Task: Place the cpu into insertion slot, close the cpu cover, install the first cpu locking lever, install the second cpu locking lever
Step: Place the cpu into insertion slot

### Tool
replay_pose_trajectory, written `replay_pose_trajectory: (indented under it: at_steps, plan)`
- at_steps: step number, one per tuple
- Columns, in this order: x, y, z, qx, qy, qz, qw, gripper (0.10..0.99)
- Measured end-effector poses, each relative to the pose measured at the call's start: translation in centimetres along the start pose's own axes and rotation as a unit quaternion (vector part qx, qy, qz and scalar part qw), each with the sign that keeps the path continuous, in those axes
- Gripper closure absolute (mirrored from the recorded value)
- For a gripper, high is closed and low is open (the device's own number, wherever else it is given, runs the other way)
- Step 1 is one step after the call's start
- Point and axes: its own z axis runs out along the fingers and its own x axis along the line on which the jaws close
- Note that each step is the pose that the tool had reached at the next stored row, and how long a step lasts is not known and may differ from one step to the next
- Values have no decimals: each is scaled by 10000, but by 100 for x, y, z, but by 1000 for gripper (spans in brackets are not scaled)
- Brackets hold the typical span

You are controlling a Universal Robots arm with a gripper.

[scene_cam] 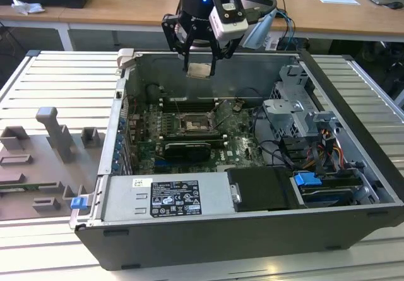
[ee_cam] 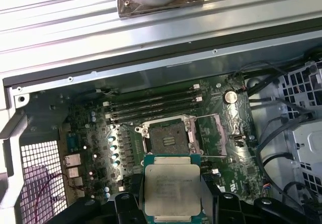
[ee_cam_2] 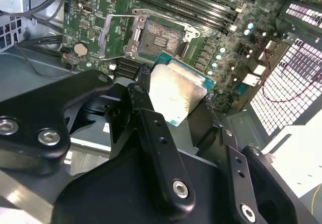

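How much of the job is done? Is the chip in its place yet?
Not yet. Done: the tool has picked up the chip. In hand: it holds the chip in the air above the open computer case. Left: the socket is empty and its cover is flipped open beside it, so placing the chip, closing the cover and locking it down all remain.

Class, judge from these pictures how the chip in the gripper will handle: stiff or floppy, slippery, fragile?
Probably stiff: the chip looks flat though the gripper holds it only by its edges. Its smooth, shiny metal face suggests it may slip. Likely fragile: a thin plate on a green board, so squeeze gently.
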Motion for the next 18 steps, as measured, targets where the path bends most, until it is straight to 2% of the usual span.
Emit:
replay_pose_trajectory:
  at_steps: [18]
  plan:
    - [0,0,1,-5,-25,274,9996,545]
